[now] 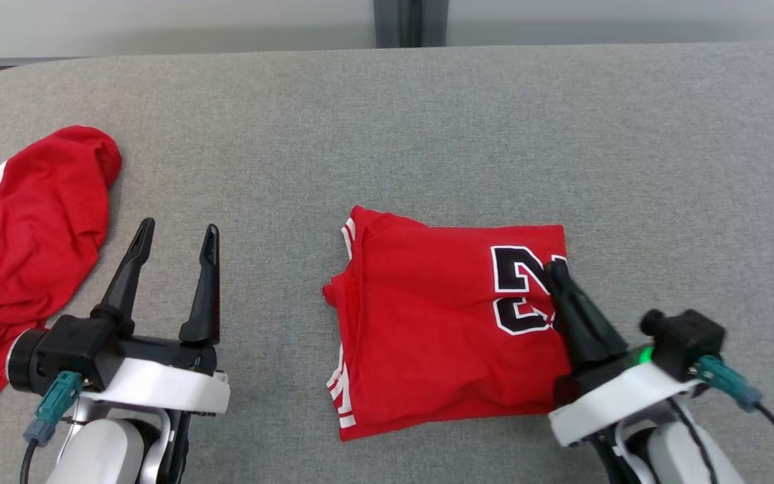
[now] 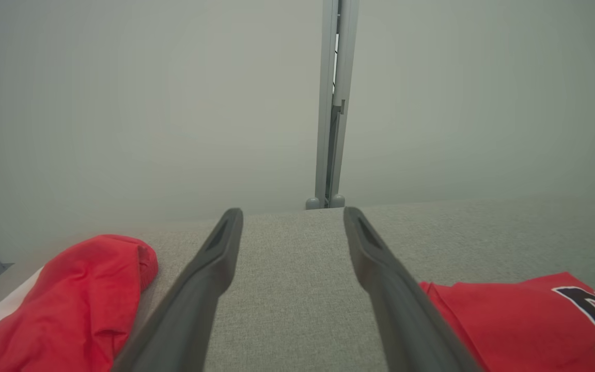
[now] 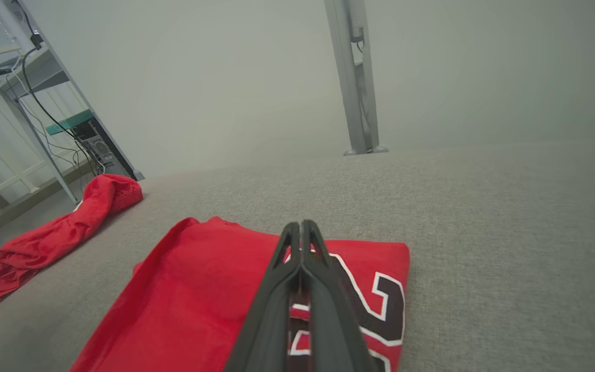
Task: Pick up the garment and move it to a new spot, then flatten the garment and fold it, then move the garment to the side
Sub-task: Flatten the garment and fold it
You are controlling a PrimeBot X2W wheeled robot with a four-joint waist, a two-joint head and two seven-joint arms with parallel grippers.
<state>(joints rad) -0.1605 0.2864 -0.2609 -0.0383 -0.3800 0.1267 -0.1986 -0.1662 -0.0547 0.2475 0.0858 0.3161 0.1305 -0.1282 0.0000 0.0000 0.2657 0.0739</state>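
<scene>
Insp. notes, head view plus both wrist views. You had the folded garment [image 1: 427, 316] lying flat on the grey surface [image 1: 427, 134], slightly right of centre, toward the robot's side. It was red, w/ a black number [image 1: 518, 289] outlined in white facing up on its right half and white striped trim along its left edge.

Your right gripper [image 1: 555, 267] lay over the garment's right side, tips on the number, fingers shut tight together. The right wrist view showed no gap at the tips. Whether any cloth was pinched: couldn't tell.

Your left gripper [image 1: 179, 230] was spread wide, holding nothing. It was over bare surface between the folded garment and a second red garment [image 1: 31, 235], touching neither. That second item lay crumpled at the surface's left edge, w/ a white panel showing. A grey post [image 1: 410, 23] stood behind the far edge, approx. centre.
</scene>
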